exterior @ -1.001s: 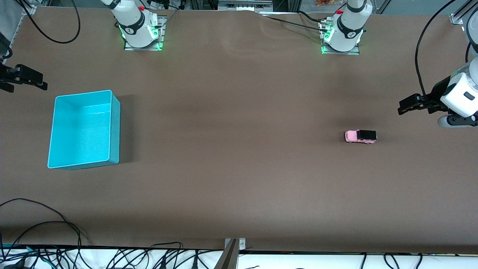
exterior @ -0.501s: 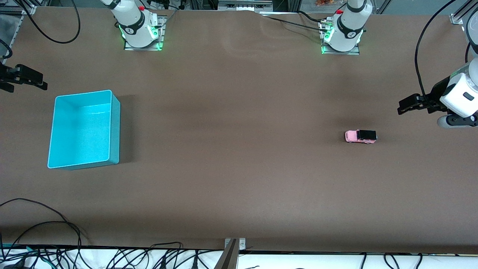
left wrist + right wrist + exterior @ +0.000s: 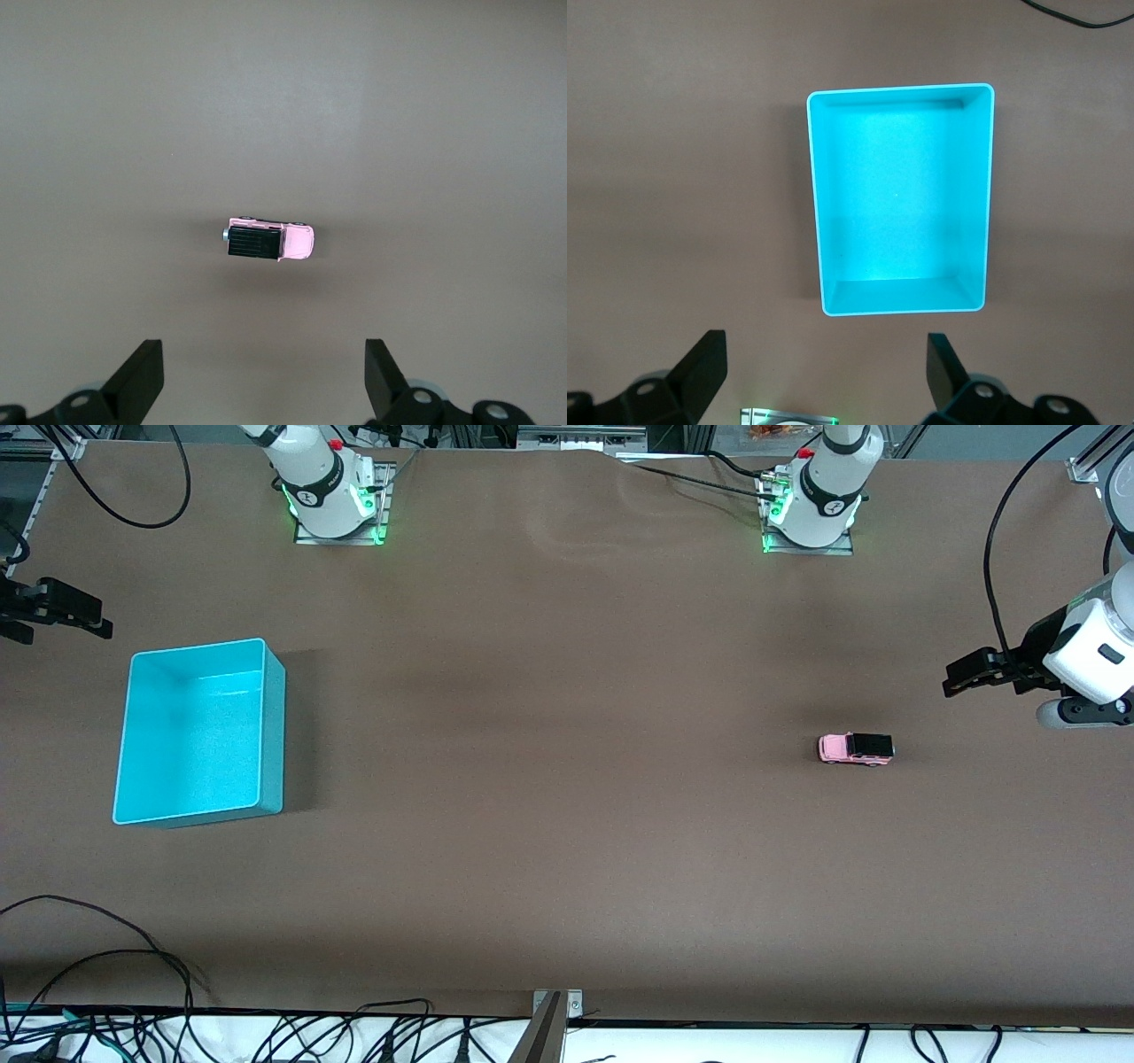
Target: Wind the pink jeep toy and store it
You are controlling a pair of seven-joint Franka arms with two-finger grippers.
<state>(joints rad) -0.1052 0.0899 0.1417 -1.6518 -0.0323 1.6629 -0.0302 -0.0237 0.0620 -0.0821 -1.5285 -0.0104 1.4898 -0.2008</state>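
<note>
The pink jeep toy (image 3: 855, 748) stands on its wheels on the brown table toward the left arm's end, pink body with a black roof. It also shows in the left wrist view (image 3: 267, 241). My left gripper (image 3: 955, 677) hangs in the air over the table beside the jeep, at the table's end, open and empty (image 3: 263, 381). The turquoise box (image 3: 274, 726) sits open and empty toward the right arm's end; it also shows in the right wrist view (image 3: 899, 195). My right gripper (image 3: 58, 615) hovers over the table's end next to the box, open and empty (image 3: 826, 376).
The two arm bases (image 3: 335, 496) (image 3: 811, 505) stand along the table's edge farthest from the front camera. Cables (image 3: 106, 965) lie along the edge nearest it. A metal bracket (image 3: 549, 1027) sticks up at the middle of that edge.
The left arm's wrist has stayed in place. The jeep, the box and the right gripper have not visibly moved.
</note>
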